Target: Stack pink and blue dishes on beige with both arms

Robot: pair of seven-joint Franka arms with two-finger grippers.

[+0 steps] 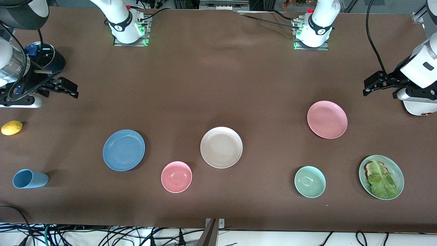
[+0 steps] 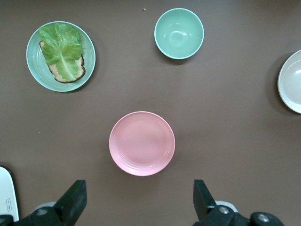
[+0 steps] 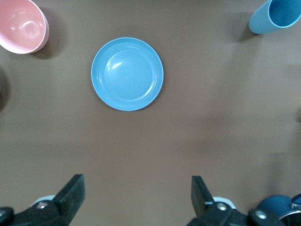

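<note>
Hovering with its two black fingers spread wide and holding nothing, the right gripper (image 1: 70, 89) hangs over the bare brown cloth at the right arm's end of the table (image 1: 218, 85); its wrist view shows the same wide gap (image 3: 136, 197) with only cloth between the fingers. The blue plate (image 1: 124, 150) lies flat on the cloth nearer the front camera than that gripper, well apart from it: a round, matte disc with faint rings at its rim. Beside it, nearer the camera, sit a small deep pink bowl (image 1: 176, 177) and, toward the table's end, a blue cup (image 1: 30, 179) lying on its side, with a yellow lemon (image 1: 12, 127) farther up.

At mid-table rests the beige plate (image 1: 221, 147), cream, flat and ringed, touching nothing.

Toward the left arm's end lies the pink plate (image 1: 327, 119), pale and matte, with a mint-green bowl (image 1: 310, 181) and a green plate (image 1: 397, 184) of toast and lettuce nearer the camera. The left gripper (image 1: 372, 85) hangs over bare cloth near the pink plate, fingers spread wide and empty (image 2: 138, 202).
</note>
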